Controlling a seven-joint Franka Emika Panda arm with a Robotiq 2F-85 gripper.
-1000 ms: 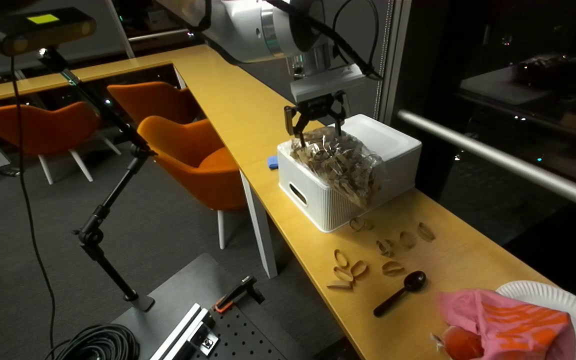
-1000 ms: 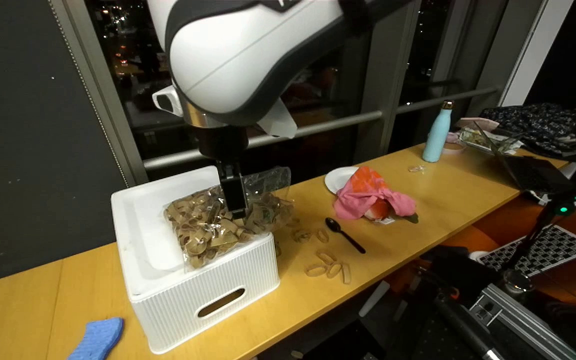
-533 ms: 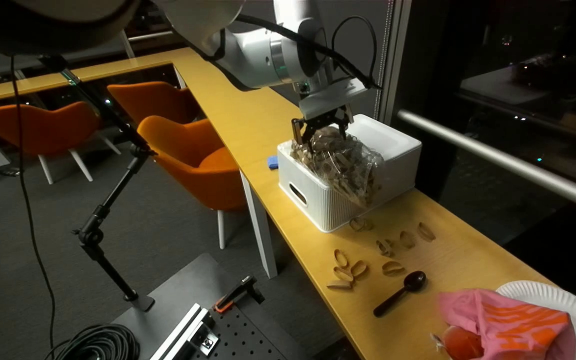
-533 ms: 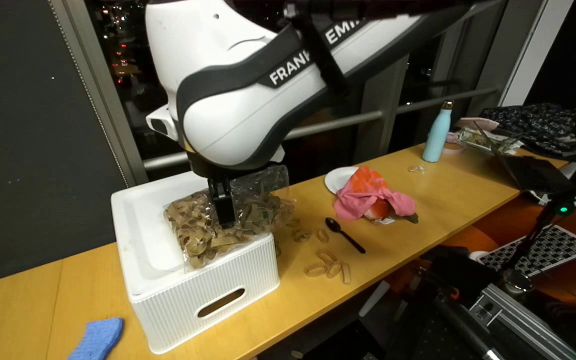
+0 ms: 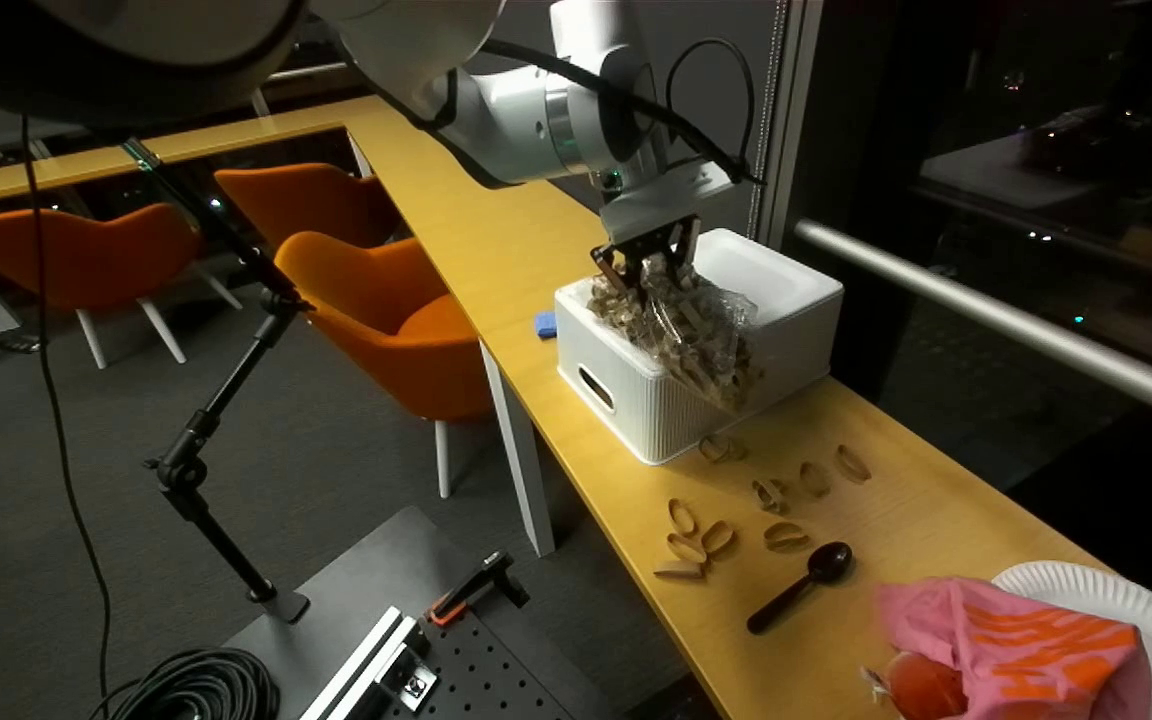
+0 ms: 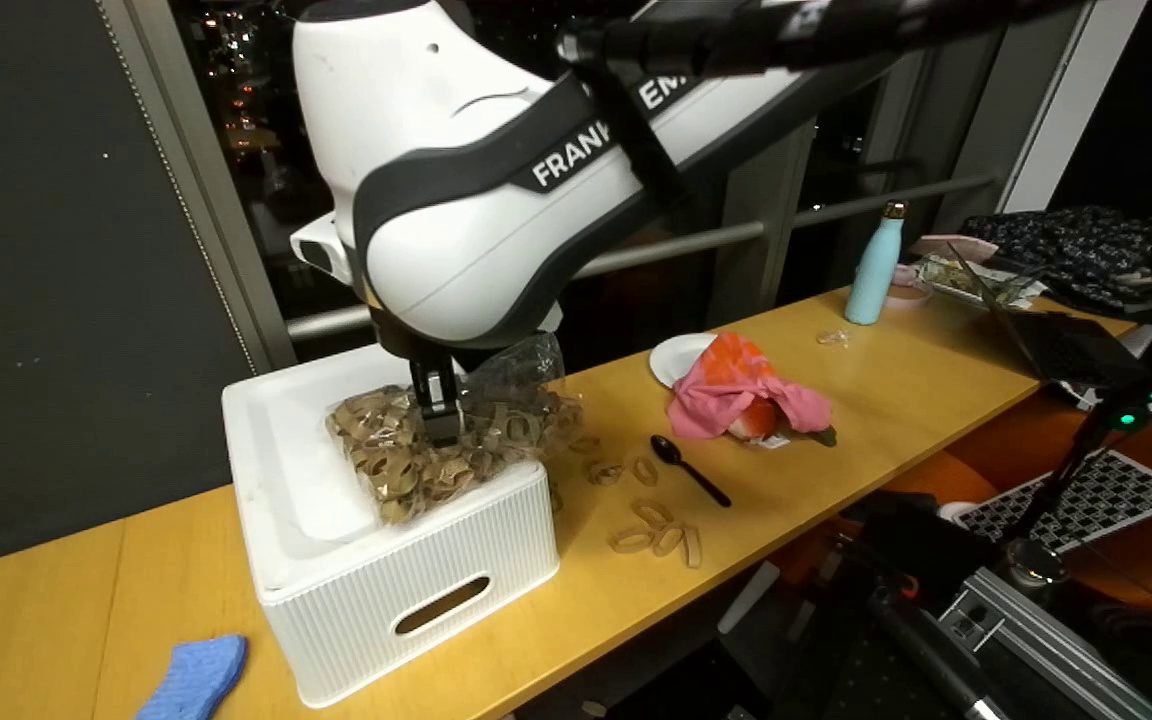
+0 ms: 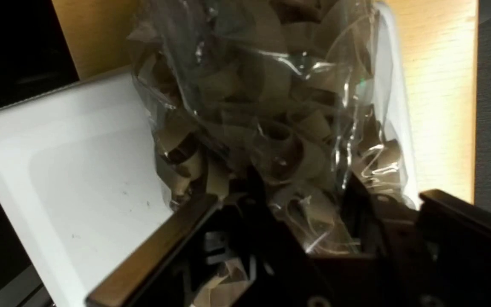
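A clear plastic bag (image 5: 706,350) full of tan-brown rings lies on the corner of a white ribbed box (image 5: 658,415), partly drooping over its side. My gripper (image 5: 663,288) points down into the bag, its black fingers pressed in from two sides. In the wrist view the plastic and some rings bulge up between the fingertips of the gripper (image 7: 303,181), so the jaws are pinched on the bag (image 7: 267,85). The box's pale recessed lid (image 7: 92,192) shows to the left there. In an exterior view the gripper (image 6: 443,425) sits in the middle of the bag (image 6: 396,465).
Several loose rings (image 5: 719,538) and a black spoon (image 5: 829,563) lie on the table beside the box. Farther along are a pink-orange cloth (image 6: 711,405), a white plate (image 6: 674,357) and a blue bottle (image 6: 876,268). A blue cloth (image 6: 198,670) lies behind the box; a window rail (image 5: 986,310) runs alongside.
The gripper has come down into the bag and its fingers have drawn together. Plastic has bunched up between them, and the bag's edges have pulled inward slightly.
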